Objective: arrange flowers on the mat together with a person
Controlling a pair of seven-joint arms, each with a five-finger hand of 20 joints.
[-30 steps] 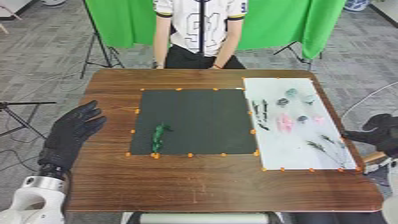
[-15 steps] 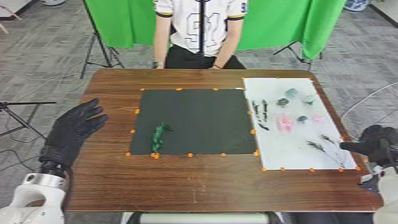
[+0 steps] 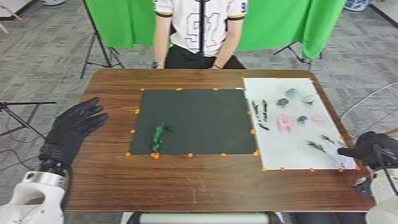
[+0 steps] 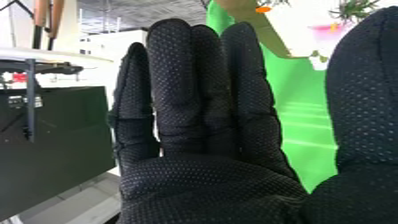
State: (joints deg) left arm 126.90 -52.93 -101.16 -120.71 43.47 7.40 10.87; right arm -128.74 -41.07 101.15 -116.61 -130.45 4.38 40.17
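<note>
On the dark mat lies a green leafy stem, near its left edge toward the robot. The white sheet on the right holds pink flowers, grey-green blooms, dark thin stems and wispy sprigs. My right hand is at the sheet's lower right corner, beside the sprigs. In the right wrist view the right hand has straight fingers and holds nothing. The left hand is open beyond the table's left edge, left of the mat.
Across the brown wooden table a person sits with both hands low at the far edge. Orange markers line the mat and the sheet. A tripod stands to the left; a green curtain hangs behind.
The right hand has moved from beyond the table's right edge down and slightly inward to the sheet's corner. The left hand, the person and the flowers look the same.
</note>
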